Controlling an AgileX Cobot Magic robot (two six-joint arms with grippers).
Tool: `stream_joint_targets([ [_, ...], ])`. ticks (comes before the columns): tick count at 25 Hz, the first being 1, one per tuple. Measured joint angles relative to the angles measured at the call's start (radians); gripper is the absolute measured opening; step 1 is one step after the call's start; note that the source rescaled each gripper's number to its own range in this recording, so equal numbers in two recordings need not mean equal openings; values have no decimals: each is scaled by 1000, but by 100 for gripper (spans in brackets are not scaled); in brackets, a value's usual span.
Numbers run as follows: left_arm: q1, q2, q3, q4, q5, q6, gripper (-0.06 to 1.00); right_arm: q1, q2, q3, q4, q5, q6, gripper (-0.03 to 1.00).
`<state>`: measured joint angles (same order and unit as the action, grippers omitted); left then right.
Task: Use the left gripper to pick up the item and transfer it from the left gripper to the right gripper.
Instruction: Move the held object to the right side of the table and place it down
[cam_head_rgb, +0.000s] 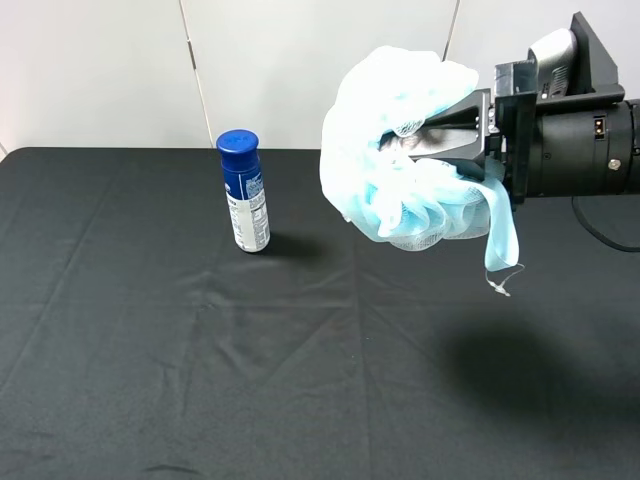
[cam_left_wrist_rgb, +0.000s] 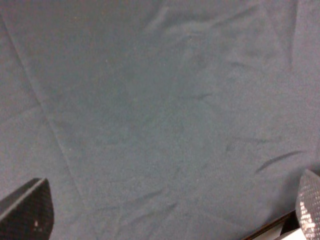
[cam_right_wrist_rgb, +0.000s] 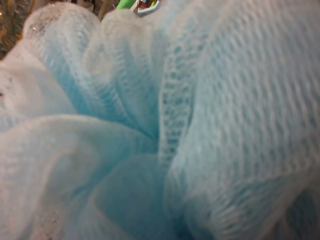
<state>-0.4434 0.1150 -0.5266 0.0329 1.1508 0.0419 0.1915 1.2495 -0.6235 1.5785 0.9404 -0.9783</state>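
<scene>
The item (cam_head_rgb: 385, 95), a fluffy light-blue and white mesh pouf, hangs in the air above the table's back right. My right gripper (cam_head_rgb: 425, 135) reaches in from the right edge and is shut on it, its fingers sunk into the mesh. A pale blue ribbon loop (cam_head_rgb: 500, 235) dangles below the jaw plate. The item's mesh (cam_right_wrist_rgb: 160, 130) fills the whole right wrist view and hides the fingers. My left gripper (cam_left_wrist_rgb: 167, 207) is out of the exterior high view. Its wrist view shows two black fingertips (cam_left_wrist_rgb: 25, 207) far apart, open over bare black cloth with nothing between them.
A blue-capped spray can (cam_head_rgb: 244, 192) stands upright on the black tablecloth (cam_head_rgb: 200, 380), left of the item. A white wall runs behind the table. The held item casts a dark shadow on the cloth at the front right.
</scene>
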Motion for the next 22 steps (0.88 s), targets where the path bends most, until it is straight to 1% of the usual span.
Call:
stream_joint_targets([
  [8,0,0,0,0,0,-1,96,0,0,0,-1,0,0,0],
  [10,10,0,0,0,0,-1,96,0,0,0,-1,0,0,0],
  [13,78,0,0,0,0,-1,96,0,0,0,-1,-1,0,0],
  [16,179,0,0,0,0,-1,96,0,0,0,-1,-2,0,0],
  [19,298,-2,0,0,0,-1,96,0,0,0,-1,-2,0,0],
  [22,394,-10,0,0,0,-1,96,0,0,0,-3,-2,0,0],
])
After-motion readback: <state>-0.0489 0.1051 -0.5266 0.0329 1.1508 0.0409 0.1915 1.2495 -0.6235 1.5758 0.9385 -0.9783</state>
